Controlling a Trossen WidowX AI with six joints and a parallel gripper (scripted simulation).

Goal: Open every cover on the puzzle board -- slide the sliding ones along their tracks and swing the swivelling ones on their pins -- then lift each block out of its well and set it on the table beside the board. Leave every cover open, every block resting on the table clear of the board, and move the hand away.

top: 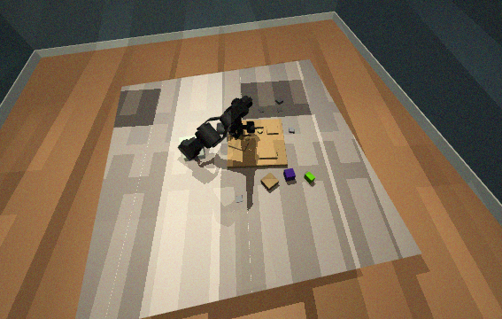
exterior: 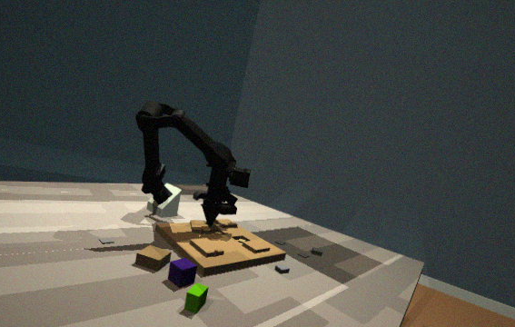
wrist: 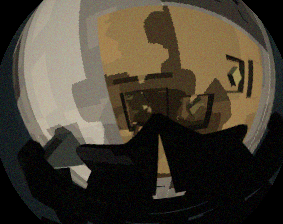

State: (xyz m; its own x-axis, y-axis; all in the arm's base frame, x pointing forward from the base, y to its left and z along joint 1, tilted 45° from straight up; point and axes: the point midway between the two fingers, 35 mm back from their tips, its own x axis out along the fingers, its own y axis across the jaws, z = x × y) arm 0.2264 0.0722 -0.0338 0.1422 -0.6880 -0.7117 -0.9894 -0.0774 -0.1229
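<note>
The wooden puzzle board [top: 283, 162] [exterior: 244, 265] lies on the table. My gripper [exterior: 211, 223] [wrist: 156, 117] is shut and empty, its tips low over the board's back part, near the raised back covers; contact is unclear. A near cover [top: 267, 152] [exterior: 204, 246] and a right cover [top: 273, 128] [exterior: 256, 246] lie on the board. A well [exterior: 241, 238] [wrist: 235, 77] shows uncovered, with something pale inside. A purple block [top: 289, 175] [exterior: 183, 272], a green block [top: 310, 177] [exterior: 196, 298] and a tan block [top: 270, 182] [exterior: 153, 258] rest on the table clear of the board. Arm and shadow hide part of the board.
Small grey pieces lie around the board, one to its right [top: 291, 130] [exterior: 282, 269] and one towards the front left [top: 239, 198] [exterior: 106, 241]. A dark piece [top: 279, 102] [exterior: 316, 251] lies farther back. The arm's pale base [exterior: 170, 203] stands left of the board.
</note>
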